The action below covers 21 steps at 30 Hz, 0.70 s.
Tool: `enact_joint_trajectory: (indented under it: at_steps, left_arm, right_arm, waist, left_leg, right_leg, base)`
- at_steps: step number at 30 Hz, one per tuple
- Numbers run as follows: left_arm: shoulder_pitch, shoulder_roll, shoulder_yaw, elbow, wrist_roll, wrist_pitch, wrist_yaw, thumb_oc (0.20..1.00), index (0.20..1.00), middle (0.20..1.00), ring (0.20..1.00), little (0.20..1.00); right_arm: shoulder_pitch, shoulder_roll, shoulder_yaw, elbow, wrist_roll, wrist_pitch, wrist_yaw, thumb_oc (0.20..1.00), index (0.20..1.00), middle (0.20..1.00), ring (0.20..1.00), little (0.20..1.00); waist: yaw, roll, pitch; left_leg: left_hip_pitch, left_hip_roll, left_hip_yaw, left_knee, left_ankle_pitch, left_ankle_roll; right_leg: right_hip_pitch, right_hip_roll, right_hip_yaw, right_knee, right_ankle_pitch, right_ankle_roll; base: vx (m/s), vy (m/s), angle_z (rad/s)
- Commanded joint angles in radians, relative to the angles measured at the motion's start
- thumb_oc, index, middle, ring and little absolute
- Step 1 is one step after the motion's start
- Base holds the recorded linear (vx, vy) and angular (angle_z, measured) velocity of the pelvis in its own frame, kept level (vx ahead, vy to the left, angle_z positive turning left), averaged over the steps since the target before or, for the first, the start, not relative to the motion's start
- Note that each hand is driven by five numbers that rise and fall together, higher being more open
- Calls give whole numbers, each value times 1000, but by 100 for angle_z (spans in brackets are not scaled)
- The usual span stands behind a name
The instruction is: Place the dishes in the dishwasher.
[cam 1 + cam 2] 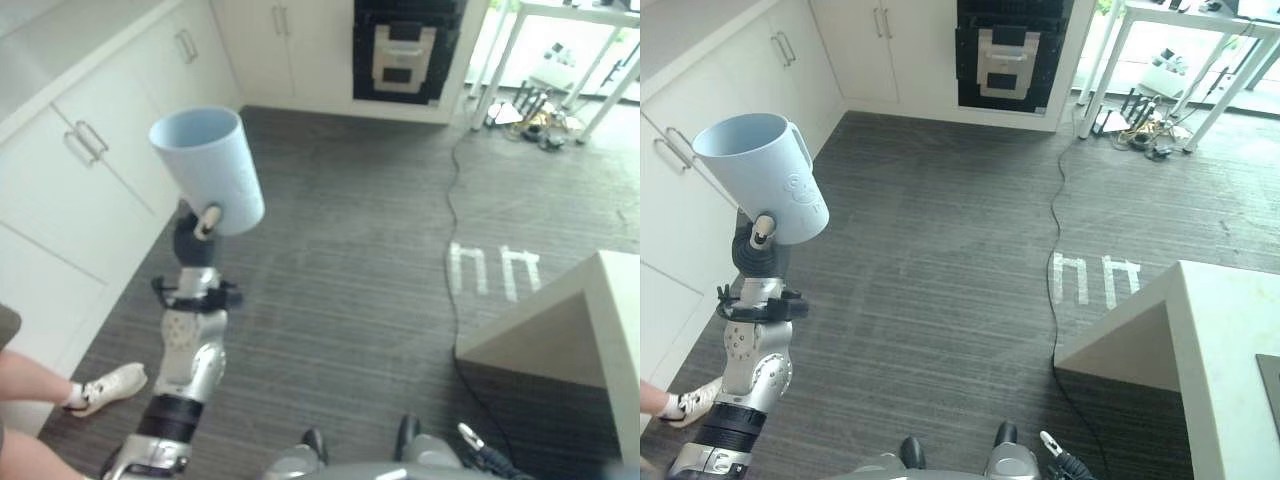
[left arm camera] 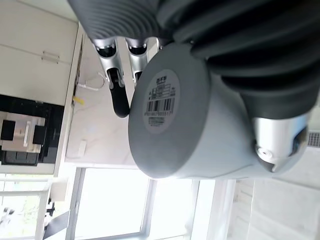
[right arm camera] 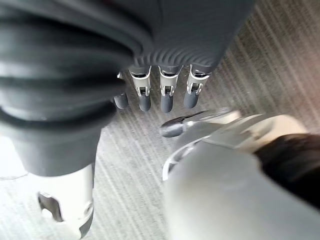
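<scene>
- The left hand (image 1: 198, 238) is raised in front of the robot, its fingers (image 2: 116, 90) and thumb curled round a pale blue cup (image 1: 208, 168), gripping it near the base.
- The cup is carried in the air, tilted, with its open mouth up and towards the white cabinets (image 1: 90, 160) on the robot's left; its base with a barcode sticker faces the left wrist view.
- The right hand (image 3: 155, 95) hangs over the grey striped floor (image 1: 360, 260), fingers straight and relaxed, holding nothing.
- Judged from this, the task is at the carrying stage: one dish is in hand and nothing has yet been set in a dishwasher.
- Still left: reach the dishwasher, find a free spot in its rack, and lower the cup in.
- No open dishwasher or rack can be made out; the dark appliance (image 1: 405, 50) at the far wall is too small to identify.
- The corner of a pale counter (image 1: 1200, 330) cuts in at the right edge; its top is mostly out of frame, so other dishes waiting there cannot be seen.
- A person's leg and white shoe (image 1: 105, 388) show at the lower left by the cabinets.
</scene>
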Motion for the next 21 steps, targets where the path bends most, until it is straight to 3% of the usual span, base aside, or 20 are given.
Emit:
enact_joint_trajectory:
  at_steps: [1,7,8,11,14,16,18,21]
  left_arm:
    - [-50,7,-7,-49,36,-43,-14,200,200,200,200,200]
    - [-57,20,-13,-52,20,-26,-18,200,200,200,200,200]
    - [-118,-10,-96,21,53,15,15,200,200,200,200,200]
    - [-124,-21,-95,21,31,37,18,200,200,200,200,200]
    - [-147,-30,-95,32,30,49,25,200,200,200,200,200]
    - [-158,-33,-98,30,22,50,18,200,200,200,200,200]
    - [-155,-30,-98,32,3,51,9,200,200,200,200,200]
    - [-132,-36,-98,36,-8,46,-21,200,200,200,200,200]
  right_arm:
    - [-18,-10,11,58,16,-2,19,1000,1000,1000,1000,1000]
    - [-20,-22,-4,134,-10,-19,109,1000,1000,1000,1000,1000]
    - [-129,-98,59,183,2,-72,223,1000,1000,1000,1000,1000]
    - [-116,-108,62,192,-27,-95,248,1000,1000,1000,1000,1000]
    - [-122,-121,56,184,0,-52,249,1000,1000,1000,1000,1000]
    - [-146,-129,55,197,-51,-61,222,1000,1000,1000,1000,1000]
    - [-158,-125,64,207,-54,-21,270,1000,1000,1000,1000,1000]
    - [-159,-122,71,219,-25,-22,277,1000,1000,1000,1000,1000]
  waist:
    - [6,15,-1]
    - [0,20,-14]
    - [6,34,19]
    - [-6,33,8]
    - [-24,25,8]
    - [-27,9,22]
    - [-18,11,26]
    - [-2,33,36]
  left_leg:
    - [1,5,-46,25,-93,-17]
    - [21,0,-39,13,-98,-22]
    - [-114,45,-198,65,-11,-83]
    - [-104,52,-198,63,-10,-90]
    - [-118,65,-176,120,-29,-93]
    - [-179,43,-154,338,-122,-58]
    - [-216,52,-147,370,-93,-66]
    - [-219,116,-145,237,23,-108]
  right_leg:
    - [14,-38,-7,96,-127,63]
    - [31,-38,-1,51,-103,74]
    - [-9,62,66,88,-161,-12]
    - [3,75,76,82,-174,-20]
    - [-10,76,80,101,-188,-33]
    - [-15,60,82,139,-203,-56]
    - [-2,67,75,139,-207,-63]
    - [35,75,62,135,-224,-55]
  base:
    - [0,0,0]
    - [0,-4,-3]
    - [0,0,0]
    - [26,-42,-4]
    - [-76,-65,7]
    - [-75,-61,27]
    - [123,38,28]
    - [293,228,13]
